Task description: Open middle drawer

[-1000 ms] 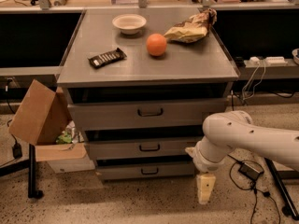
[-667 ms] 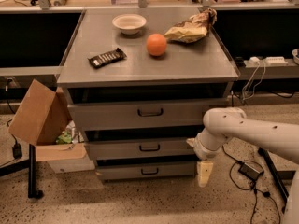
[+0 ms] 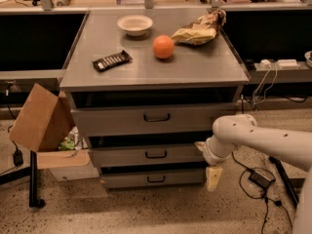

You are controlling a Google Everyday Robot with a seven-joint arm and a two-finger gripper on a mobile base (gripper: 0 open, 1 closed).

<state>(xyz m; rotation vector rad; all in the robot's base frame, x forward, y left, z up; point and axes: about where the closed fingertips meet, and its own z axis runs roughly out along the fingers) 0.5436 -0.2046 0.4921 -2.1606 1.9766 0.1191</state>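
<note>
The grey cabinet has three drawers. The middle drawer [image 3: 151,154] is a wide grey front with a small dark loop handle [image 3: 156,154] at its centre, and it stands shut. The taller top drawer [image 3: 156,118] is above it and the slim bottom drawer [image 3: 153,179] below it. My gripper [image 3: 212,177] hangs from the white arm [image 3: 253,138] at the cabinet's lower right corner, right of the middle drawer and level with the bottom drawer, pointing down. It holds nothing that I can see.
On the cabinet top [image 3: 195,69] lie a white bowl [image 3: 135,24], an orange [image 3: 163,47], a crumpled chip bag [image 3: 200,29] and a dark snack bar [image 3: 112,60]. An open cardboard box [image 3: 41,123] stands at the left. Cables and a power brick [image 3: 261,178] lie on the floor at the right.
The arm has moved down and in toward the cabinet's right side. The drawers have not moved.
</note>
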